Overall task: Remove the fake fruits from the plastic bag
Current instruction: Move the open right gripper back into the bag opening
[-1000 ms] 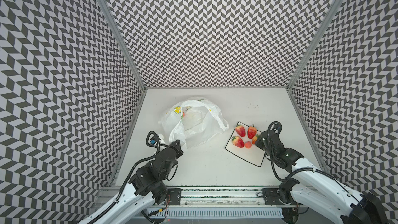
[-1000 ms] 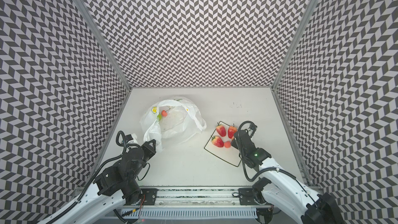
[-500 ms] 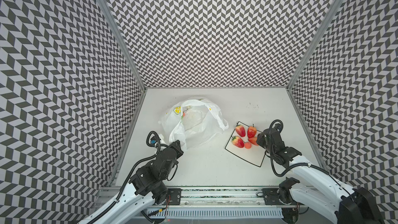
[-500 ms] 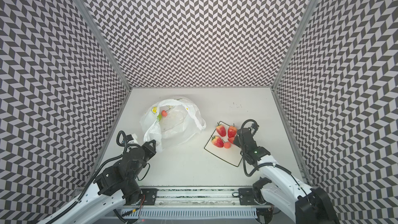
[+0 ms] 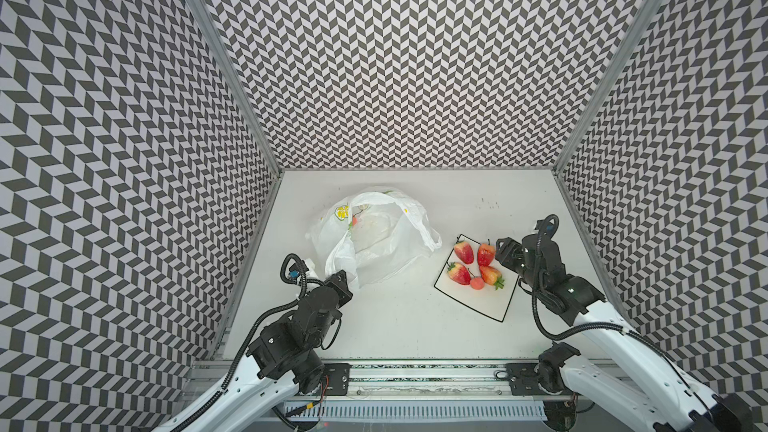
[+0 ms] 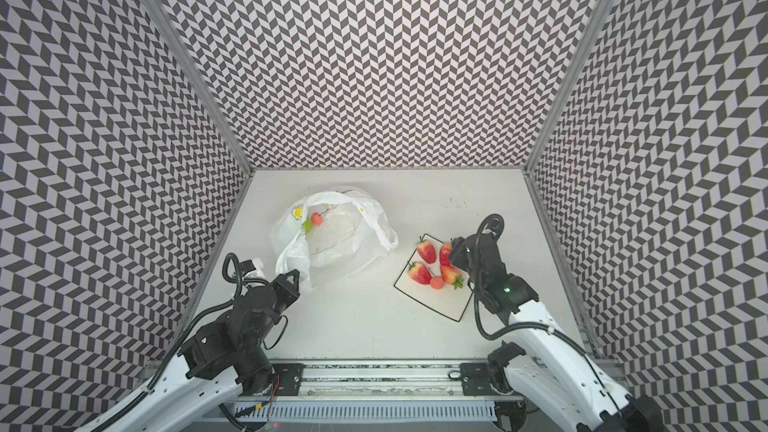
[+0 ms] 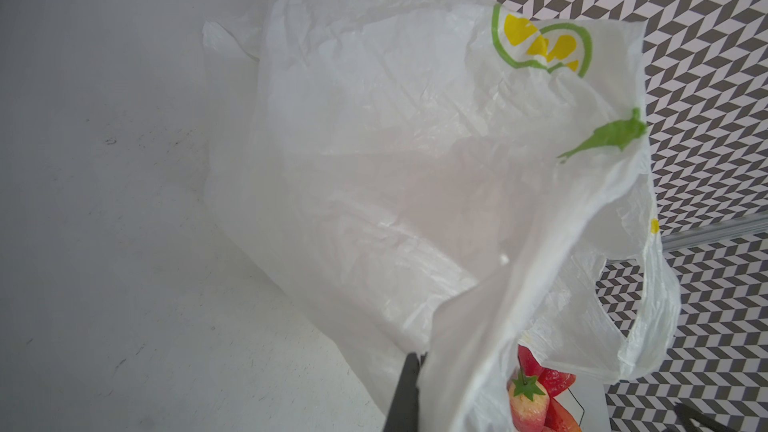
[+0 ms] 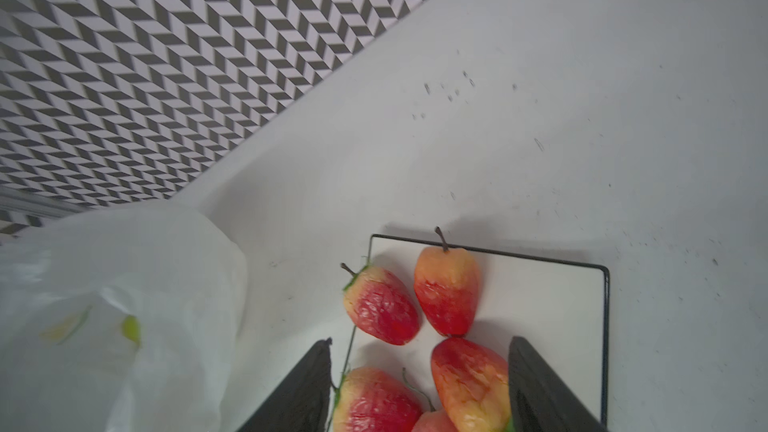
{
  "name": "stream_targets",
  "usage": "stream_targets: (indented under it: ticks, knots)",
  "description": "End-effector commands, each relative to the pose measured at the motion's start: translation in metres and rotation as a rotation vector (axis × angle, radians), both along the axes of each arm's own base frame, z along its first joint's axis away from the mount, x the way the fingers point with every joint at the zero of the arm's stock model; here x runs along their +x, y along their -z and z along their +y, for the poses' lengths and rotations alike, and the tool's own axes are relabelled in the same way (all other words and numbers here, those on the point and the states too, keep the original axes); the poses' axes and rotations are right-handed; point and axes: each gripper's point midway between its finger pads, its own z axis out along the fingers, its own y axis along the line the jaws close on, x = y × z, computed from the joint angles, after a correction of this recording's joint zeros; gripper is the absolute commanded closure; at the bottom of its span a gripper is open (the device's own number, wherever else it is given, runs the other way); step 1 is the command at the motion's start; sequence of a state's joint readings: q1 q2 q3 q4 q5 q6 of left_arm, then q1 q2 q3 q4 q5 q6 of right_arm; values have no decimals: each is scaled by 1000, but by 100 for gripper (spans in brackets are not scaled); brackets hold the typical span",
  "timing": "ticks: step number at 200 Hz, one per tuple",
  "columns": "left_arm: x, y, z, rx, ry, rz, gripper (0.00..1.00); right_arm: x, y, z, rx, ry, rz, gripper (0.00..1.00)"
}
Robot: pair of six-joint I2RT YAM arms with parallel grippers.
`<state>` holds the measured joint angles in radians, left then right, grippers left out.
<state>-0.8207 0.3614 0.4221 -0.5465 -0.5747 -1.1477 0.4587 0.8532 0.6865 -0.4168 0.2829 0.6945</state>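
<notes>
The plastic bag [image 5: 374,243] [image 6: 336,243] lies crumpled at the left-middle of the table, mouth open. Inside it show a red cherry [image 6: 317,218] [image 5: 354,221] and a yellow-green fruit [image 6: 306,225]. My left gripper [image 5: 341,278] [image 6: 293,276] [image 7: 417,363] is shut on the bag's near edge. Several strawberries [image 5: 464,252] [image 8: 380,309] and another cherry [image 5: 477,283] lie on a white black-bordered sheet [image 5: 478,301] [image 8: 552,305]. My right gripper [image 5: 500,251] [image 6: 453,253] [image 8: 420,342] hangs open over the sheet's right side, its fingers on either side of two strawberries and holding nothing.
Patterned walls close in the table on three sides, and the right wall runs near the right arm. A metal rail [image 5: 415,371] runs along the front edge. Bare white tabletop [image 5: 395,326] lies between the bag and the sheet and towards the front.
My right gripper has opened and let go of a strawberry, which now lies on the sheet with the others. The left gripper and the bag have stayed put.
</notes>
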Motion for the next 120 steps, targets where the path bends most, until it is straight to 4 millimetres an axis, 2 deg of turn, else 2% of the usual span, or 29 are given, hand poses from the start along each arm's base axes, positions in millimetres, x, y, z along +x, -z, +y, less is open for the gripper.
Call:
stream_targets:
  ticks: [1,33,57,91,120]
  knots:
    - [1,-8,-1,6,13,-33,100,-7,-37,30,-62,-144,-87,42]
    - [0,-7,0,16,17,-26,100,-33,-78,130,-13,-478,-216,54]
    - [-2,-4,2,17,10,-14,100,-54,-86,203,20,-697,-259,57]
    - [-5,-1,8,23,-14,13,100,-63,-65,289,42,-876,-242,57]
    - [-8,-2,16,38,-43,35,100,-43,-33,336,106,-843,-173,56]
